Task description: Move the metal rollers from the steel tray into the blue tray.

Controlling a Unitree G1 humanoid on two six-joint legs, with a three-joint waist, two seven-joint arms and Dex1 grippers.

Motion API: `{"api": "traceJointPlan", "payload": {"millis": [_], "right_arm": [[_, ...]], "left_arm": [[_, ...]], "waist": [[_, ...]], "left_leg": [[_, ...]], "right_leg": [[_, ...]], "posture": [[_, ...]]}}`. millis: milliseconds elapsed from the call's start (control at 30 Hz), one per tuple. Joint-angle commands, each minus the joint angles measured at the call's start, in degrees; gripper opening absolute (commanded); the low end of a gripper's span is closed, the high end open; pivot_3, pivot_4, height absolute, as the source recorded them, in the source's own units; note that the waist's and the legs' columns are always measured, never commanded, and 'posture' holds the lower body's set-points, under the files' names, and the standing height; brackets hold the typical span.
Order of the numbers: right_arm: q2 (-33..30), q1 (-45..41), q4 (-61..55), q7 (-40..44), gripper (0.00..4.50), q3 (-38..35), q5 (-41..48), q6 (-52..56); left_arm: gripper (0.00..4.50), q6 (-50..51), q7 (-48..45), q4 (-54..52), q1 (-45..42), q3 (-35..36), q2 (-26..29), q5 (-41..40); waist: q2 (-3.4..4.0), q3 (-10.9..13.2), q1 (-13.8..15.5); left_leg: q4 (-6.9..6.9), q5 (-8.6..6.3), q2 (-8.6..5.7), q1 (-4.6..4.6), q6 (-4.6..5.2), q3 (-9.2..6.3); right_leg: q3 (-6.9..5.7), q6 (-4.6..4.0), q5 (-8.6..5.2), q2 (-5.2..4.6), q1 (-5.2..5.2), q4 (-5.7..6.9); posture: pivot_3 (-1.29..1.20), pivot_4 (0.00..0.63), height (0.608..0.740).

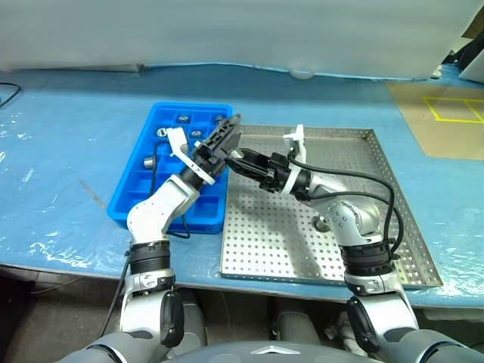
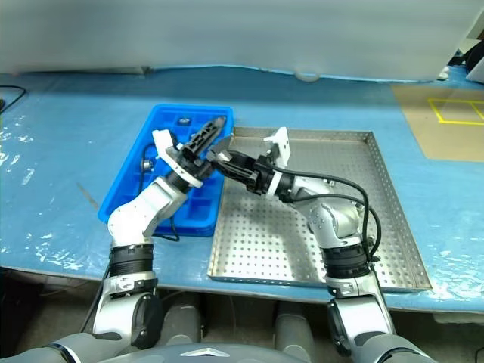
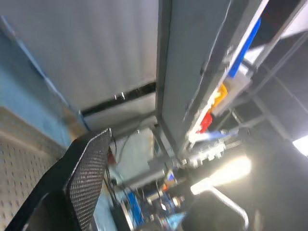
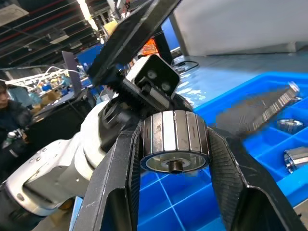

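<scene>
- The table (image 1: 68, 136) is covered with a blue sheet; a brown mat with yellow tape lines (image 1: 446, 113) sits at the upper right of the left eye view, well apart from both trays.
- The blue tray (image 1: 130, 189) lies left of centre, its long side just beside the steel tray (image 1: 302, 249), which fills the centre and right of the frame.
- A black cable (image 1: 355, 181) loops over the right arm above the steel tray's perforated floor.
- Both arms reach in from the bottom of the frame and meet over the seam between the two trays, hiding part of the blue tray's right-hand compartments.
- The right gripper (image 4: 174, 159) is clenched on a metal roller (image 4: 174, 139): in the right wrist view the ribbed silvery cylinder sits squarely between the two black fingers, its hollow end facing the camera.
- The left gripper (image 1: 223, 140) hangs released, fingers spread, just beside the right gripper and over the blue tray's upper right corner; it crosses close behind the held roller in the right wrist view.
- More metal rollers (image 1: 162, 132) rest in single compartments in the upper part of the blue tray.
- One further roller (image 1: 321, 223) seems to lie on the steel tray floor beside the right arm's elbow, partly hidden.
</scene>
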Motion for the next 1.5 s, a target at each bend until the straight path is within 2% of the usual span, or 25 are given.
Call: {"api": "traceJointPlan", "payload": {"millis": [33,133,267,367,467,567,667,867,967,1200,1500], "right_arm": [[4.3,-4.5,3.9,0.2,1.61,-0.9,1.7,-2.6],[8.9,-9.0,8.0,0.7,1.61,-5.6,8.5,0.3],[9.8,-12.2,12.5,5.0,1.61,-1.2,5.2,-0.4],[9.7,-13.8,17.4,8.4,1.61,5.6,-1.7,-4.7],[10.8,-16.3,25.7,8.5,1.61,11.9,-10.6,-11.1],[13.0,-18.1,31.8,9.3,1.61,13.6,-14.2,-15.5],[15.2,-19.6,36.0,10.0,1.61,14.4,-17.0,-19.2],[19.5,-23.2,45.5,3.8,1.61,13.0,-22.9,-28.3],[20.1,-24.1,48.4,2.1,1.61,12.1,-24.1,-30.6],[19.0,-24.9,50.9,1.5,1.61,10.0,-25.0,-31.9],[17.1,-23.9,47.8,3.5,1.61,6.9,-23.6,-29.2]], "left_arm": [[4.48,-15.3,4.6,-4.9,-2.5,8.0,-1.7,0.6],[4.48,-21.1,6.2,-10.4,-0.3,10.5,-1.3,1.1],[4.48,-23.0,6.1,-19.9,5.9,8.1,1.6,4.1],[4.48,-23.3,2.7,-26.9,12.7,3.5,8.3,13.1],[4.48,-23.9,-1.7,-32.1,20.8,0.1,18.2,23.2],[4.48,-24.0,-4.1,-35.6,28.5,-0.1,24.9,27.8],[4.48,-24.1,-5.2,-38.3,35.7,1.8,28.1,28.7],[4.48,-24.2,-6.7,-42.4,47.8,3.9,28.7,27.4],[4.48,-24.6,-7.2,-43.0,50.3,2.7,28.1,27.8],[4.48,-24.4,-8.0,-41.8,49.0,-0.8,27.7,27.7],[4.48,-23.2,-9.5,-39.5,44.9,-4.2,28.2,27.9]], "waist": [[-0.03,0.0,-0.1],[-0.11,0.1,0.4],[-0.14,0.1,2.8],[-0.15,0.1,4.7],[-0.11,0.1,6.0],[-0.05,0.1,7.9],[0.0,0.1,9.5],[0.11,0.2,13.2],[0.2,0.2,15.7],[0.52,0.4,18.9],[0.56,0.4,19.0]], "left_leg": [[0.0,0.0,0.01,0.0,0.0,0.0],[-0.03,0.0,0.01,-0.05,0.0,-0.03],[-0.06,-0.02,0.01,-0.17,0.03,-0.11],[-0.09,0.0,0.06,-0.35,-0.01,-0.41],[-0.12,0.09,0.12,-0.73,-0.16,-1.06],[-0.1,0.2,0.14,-0.97,-0.36,-1.51],[-0.11,0.22,0.14,-0.97,-0.4,-1.59],[-0.17,0.21,0.15,-0.91,-0.41,-1.66],[-0.22,0.2,0.15,-0.85,-0.41,-1.67],[-0.26,0.2,0.15,-0.61,-0.41,-1.69],[-0.24,0.21,0.12,-0.44,-0.43,-1.68]], "right_leg": [[0.0,0.0,0.0,0.01,-0.01,0.02],[-0.03,-0.02,0.0,0.0,-0.06,0.04],[-0.24,-0.06,-0.02,-0.04,0.01,-0.05],[-0.61,-0.09,-0.05,-0.05,0.07,-0.1],[-1.32,-0.21,-0.15,-0.05,0.08,-0.06],[-1.64,-0.34,-0.26,-0.03,-0.02,0.19],[-1.67,-0.4,-0.36,-0.04,-0.04,0.31],[-1.62,-0.37,-0.45,-0.03,-0.06,0.44],[-1.57,-0.09,-0.62,-0.01,-0.03,0.47],[-1.38,-0.09,-0.61,0.02,0.01,0.66],[-1.25,-0.1,-0.61,0.05,0.0,0.84]], "posture": [[0.09,0.15,0.74],[0.2,0.15,0.74],[0.32,0.15,0.74],[0.41,0.15,0.74],[0.52,0.15,0.74],[0.57,0.15,0.74],[0.62,0.15,0.74],[0.66,0.15,0.74],[0.66,0.15,0.74],[0.63,0.15,0.74],[0.6,0.15,0.74]]}}
